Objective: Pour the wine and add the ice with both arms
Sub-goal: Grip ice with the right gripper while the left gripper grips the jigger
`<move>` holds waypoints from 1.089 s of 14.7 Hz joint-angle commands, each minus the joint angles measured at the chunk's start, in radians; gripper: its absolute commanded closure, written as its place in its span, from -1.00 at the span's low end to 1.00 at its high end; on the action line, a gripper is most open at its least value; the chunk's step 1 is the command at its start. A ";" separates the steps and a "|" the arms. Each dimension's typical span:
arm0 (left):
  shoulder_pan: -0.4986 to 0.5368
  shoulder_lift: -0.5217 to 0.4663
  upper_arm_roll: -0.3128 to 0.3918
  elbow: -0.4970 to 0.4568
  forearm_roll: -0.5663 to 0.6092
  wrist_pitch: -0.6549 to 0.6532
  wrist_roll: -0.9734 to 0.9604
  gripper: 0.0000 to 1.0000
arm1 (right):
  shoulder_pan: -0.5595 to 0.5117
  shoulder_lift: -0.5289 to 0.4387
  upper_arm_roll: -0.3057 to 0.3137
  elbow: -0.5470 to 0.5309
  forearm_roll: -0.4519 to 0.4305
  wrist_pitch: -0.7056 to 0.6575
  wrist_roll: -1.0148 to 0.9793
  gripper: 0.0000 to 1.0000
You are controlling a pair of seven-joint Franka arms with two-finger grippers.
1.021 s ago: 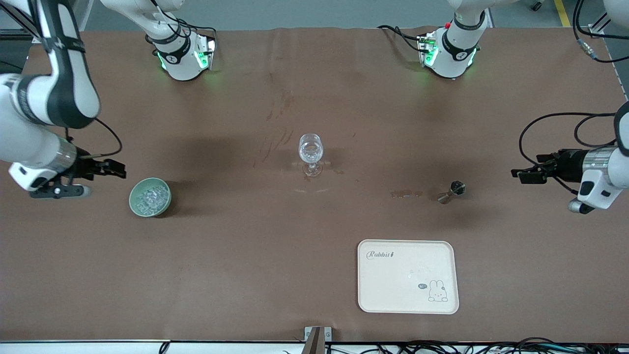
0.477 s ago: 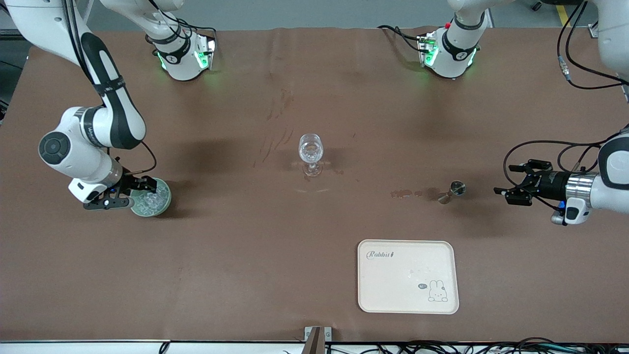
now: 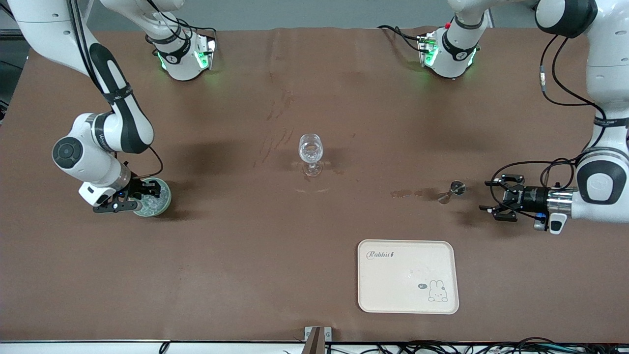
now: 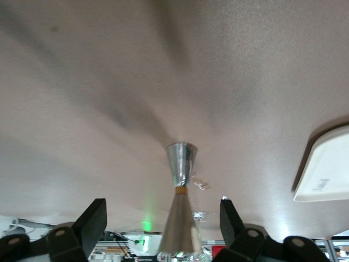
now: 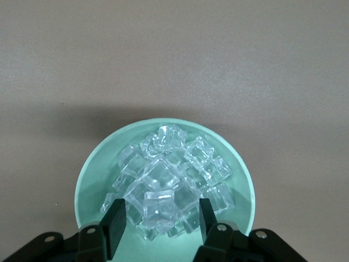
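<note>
A pale green bowl (image 3: 166, 200) of ice (image 3: 156, 201) stands at the right arm's end of the table. My right gripper (image 3: 147, 192) is low over it and open. In the right wrist view its fingers (image 5: 114, 226) straddle one ice cube (image 5: 158, 210) on top of the pile in the bowl (image 5: 95, 169), not closed on it. A clear stemmed glass (image 3: 311, 153) stands mid-table. A small metal jigger (image 3: 452, 191) stands toward the left arm's end. My left gripper (image 3: 486, 196) is open, level with the jigger (image 4: 180, 218) and a short way from it.
A cream tray (image 3: 408, 276) with a rabbit print lies nearer the front camera than the jigger; its corner shows in the left wrist view (image 4: 327, 164). Wet spots (image 3: 405, 194) mark the brown table beside the jigger.
My right gripper has swung in and come down over the ice bowl. My left gripper has lowered and moved in toward the jigger.
</note>
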 commanded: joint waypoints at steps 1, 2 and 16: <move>-0.007 0.042 -0.003 0.016 -0.086 0.011 -0.029 -0.73 | -0.004 -0.013 0.008 -0.031 0.009 0.018 -0.010 -0.12; -0.009 0.050 -0.006 0.013 -0.104 0.011 -0.031 -0.72 | -0.004 -0.013 0.008 -0.033 0.009 0.018 -0.010 -0.12; -0.067 0.068 -0.012 -0.059 -0.156 0.004 -0.034 -0.12 | 0.007 -0.013 0.008 -0.048 0.009 0.016 -0.011 0.21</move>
